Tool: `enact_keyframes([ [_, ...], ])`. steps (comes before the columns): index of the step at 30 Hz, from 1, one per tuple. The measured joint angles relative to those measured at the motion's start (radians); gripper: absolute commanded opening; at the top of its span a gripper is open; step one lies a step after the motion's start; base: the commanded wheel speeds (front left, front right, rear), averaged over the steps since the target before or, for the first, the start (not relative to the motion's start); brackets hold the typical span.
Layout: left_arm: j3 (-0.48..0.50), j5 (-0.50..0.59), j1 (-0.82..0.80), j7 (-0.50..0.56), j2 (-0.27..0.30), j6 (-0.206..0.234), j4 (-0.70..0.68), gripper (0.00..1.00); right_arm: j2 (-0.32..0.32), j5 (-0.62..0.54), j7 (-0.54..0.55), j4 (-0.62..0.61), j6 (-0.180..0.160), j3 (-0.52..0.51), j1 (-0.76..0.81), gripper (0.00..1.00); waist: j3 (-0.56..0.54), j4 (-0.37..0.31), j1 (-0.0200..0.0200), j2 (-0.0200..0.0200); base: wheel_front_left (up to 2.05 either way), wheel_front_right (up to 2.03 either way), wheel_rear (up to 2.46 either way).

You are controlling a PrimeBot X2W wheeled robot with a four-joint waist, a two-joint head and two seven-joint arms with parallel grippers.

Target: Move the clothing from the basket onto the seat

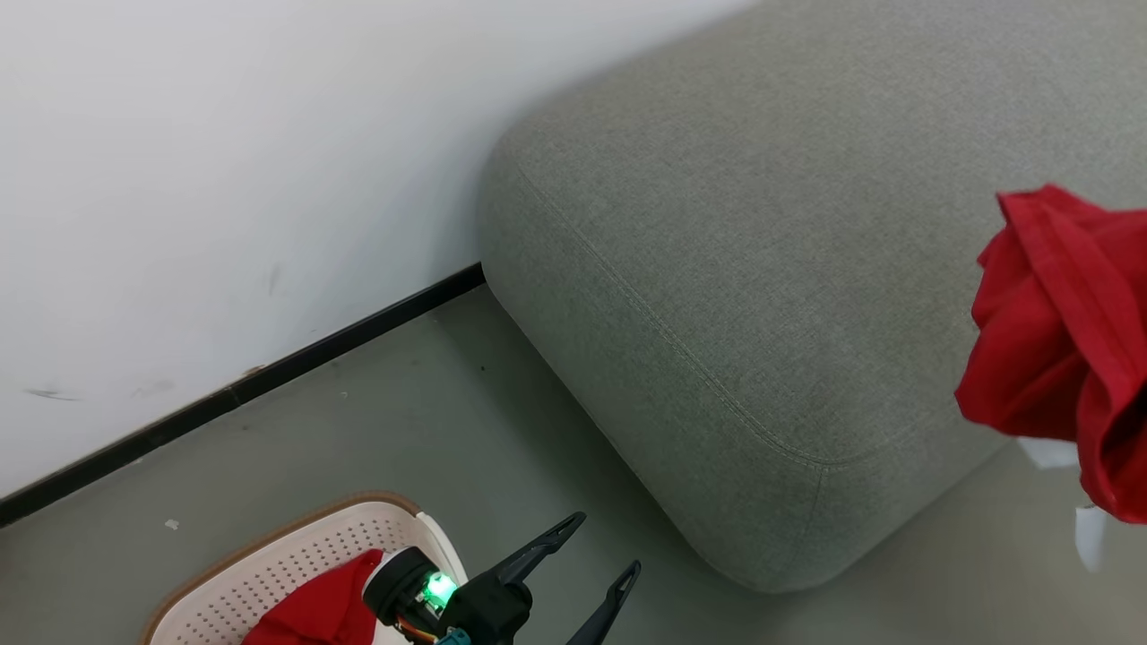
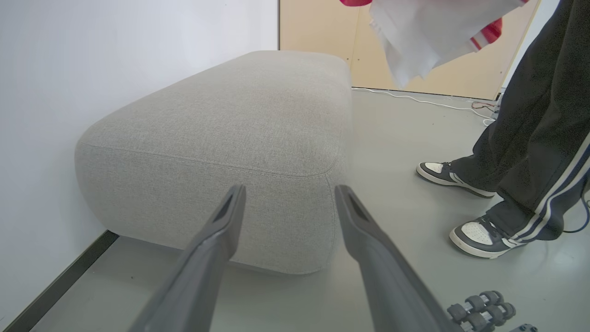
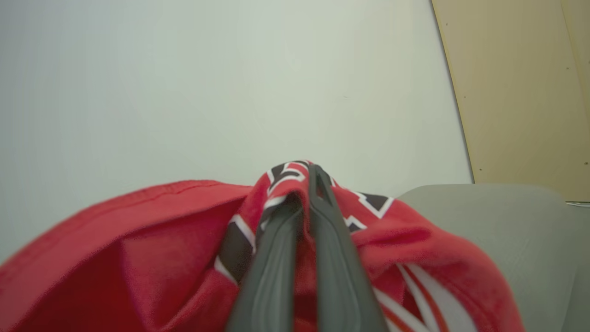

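The right hand [image 3: 306,184] is clamped shut on a red garment [image 3: 405,240], held up in the air near the seat [image 1: 717,224]; the left hand [image 1: 607,542], fingers apart and empty, hangs by the basket [image 1: 296,537]. White wall [image 1: 224,179] with black skirting [image 1: 269,376]; grey floor [image 1: 430,421]; the seat is big, grey fabric, against the wall, with a stitched seam round its rounded edge; the basket is cream, perforated and brown-rimmed, holding a second red garment [image 1: 318,609]; the held one shows black-and-white numerals and white stripes.

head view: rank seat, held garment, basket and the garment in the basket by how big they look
1. seat
2. held garment and basket: look much alike, both cut off by the picture's edge, so unranked
3. garment in the basket, partly hidden
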Motion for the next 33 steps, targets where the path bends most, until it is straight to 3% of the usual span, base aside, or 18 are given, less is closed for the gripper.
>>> enact_keyframes([
  [14, -0.029, 0.000, -0.009, 0.000, 0.014, 0.000, 0.008, 1.00, 0.005, 0.067, 0.000, 0.139, 0.000, -0.019, 0.003, 0.00, 0.049, -0.025, -0.0001, 0.0000, 0.00, 0.00, 0.00],
  [26, -0.044, 0.010, -0.006, 0.000, 0.070, 0.000, 0.007, 1.00, 0.005, 0.130, 0.000, 0.330, 0.000, 0.093, -0.137, 0.00, 0.115, -0.027, 0.0000, 0.0000, 0.00, 0.00, 0.00],
  [33, -0.032, 0.029, -0.005, 0.000, 0.108, 0.000, -0.010, 1.00, -0.007, 0.165, 0.000, 0.436, 0.000, 0.108, -0.275, 0.00, 0.161, -0.026, 0.0000, 0.0000, 0.00, 0.00, 0.00],
])
